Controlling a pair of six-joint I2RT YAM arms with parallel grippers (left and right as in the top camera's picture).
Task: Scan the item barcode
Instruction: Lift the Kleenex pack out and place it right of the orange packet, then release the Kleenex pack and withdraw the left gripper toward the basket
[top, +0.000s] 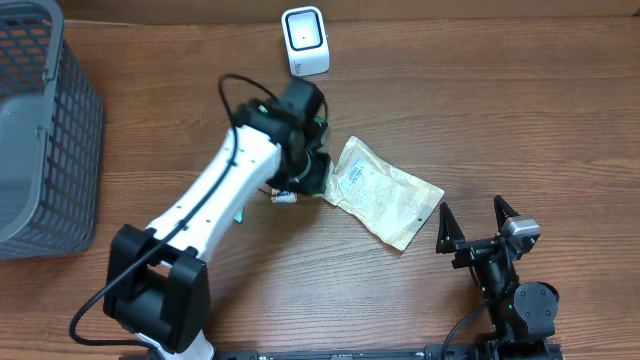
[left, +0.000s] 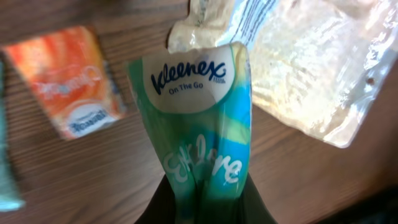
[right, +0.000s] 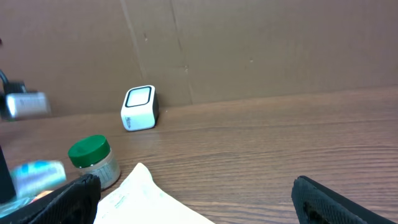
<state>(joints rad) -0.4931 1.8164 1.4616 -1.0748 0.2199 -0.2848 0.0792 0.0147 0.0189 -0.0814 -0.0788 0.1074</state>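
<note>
A teal Kleenex tissue pack (left: 199, 118) fills the left wrist view, pinched at its lower end by my left gripper (left: 205, 202), which is shut on it well above the wood. From overhead, the left gripper (top: 305, 160) sits at the table's middle and hides the pack. The white barcode scanner (top: 304, 40) stands at the far edge, its window up; it also shows in the right wrist view as the scanner (right: 139, 107). My right gripper (top: 478, 222) rests near the front right, open with nothing between its fingers.
A clear pouch of rice (top: 385, 190) lies right of the left gripper. An orange tissue pack (left: 68, 81) lies on the wood beside the held pack. A green-lidded jar (right: 92, 158) stands by the pouch. A grey mesh basket (top: 40, 130) fills the left edge.
</note>
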